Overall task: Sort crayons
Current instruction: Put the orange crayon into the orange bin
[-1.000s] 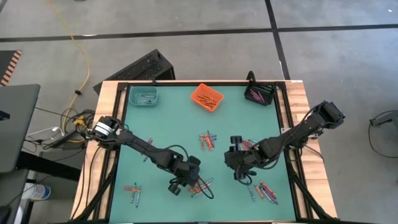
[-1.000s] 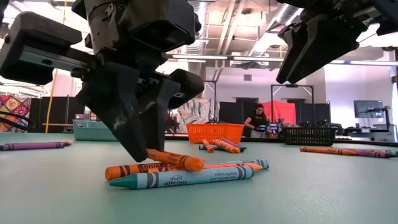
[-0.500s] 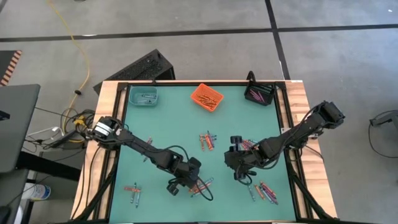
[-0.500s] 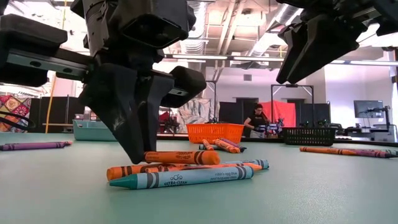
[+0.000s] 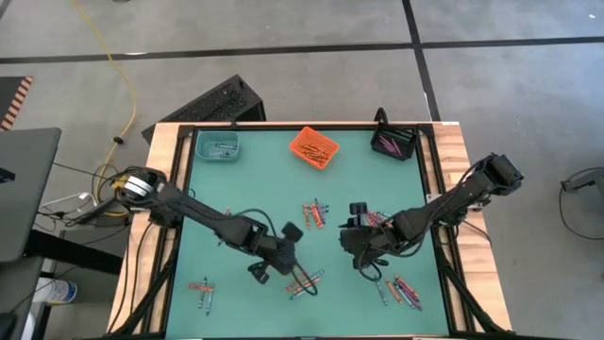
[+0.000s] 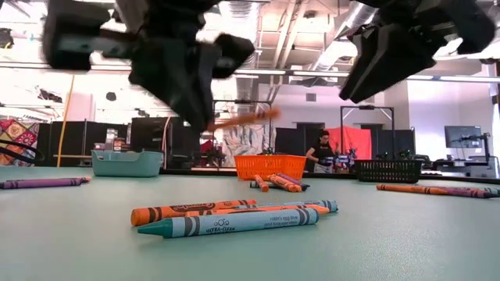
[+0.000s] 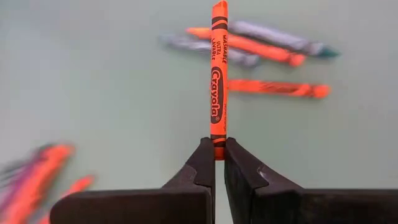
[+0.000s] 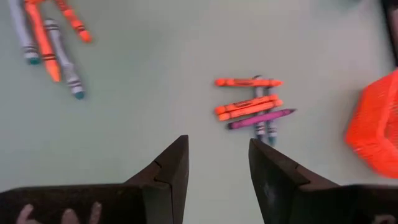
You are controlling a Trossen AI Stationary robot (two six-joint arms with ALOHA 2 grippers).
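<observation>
From above, we see the left gripper (image 5: 271,265) over the near middle of the green surface (image 5: 255,189), its jaws clenched on an orange crayon (image 5: 289,277). The orange bin (image 5: 313,147) lies well away toward the far edge, so we judge the carry must run that way. The right gripper (image 5: 361,255) hovers beside the crayons (image 5: 377,221) on its own side.

At surface height, we find the orange crayon lifted well clear of the cluster of crayons (image 6: 226,215), roughly level, one end pinched.

Through the left wrist camera, the orange crayon's long axis runs straight out from the jaws, gripped at its very end.

Through the right wrist camera, the right gripper's jaws stand released and empty, with a small crayon pile (image 8: 254,107) ahead.
</observation>
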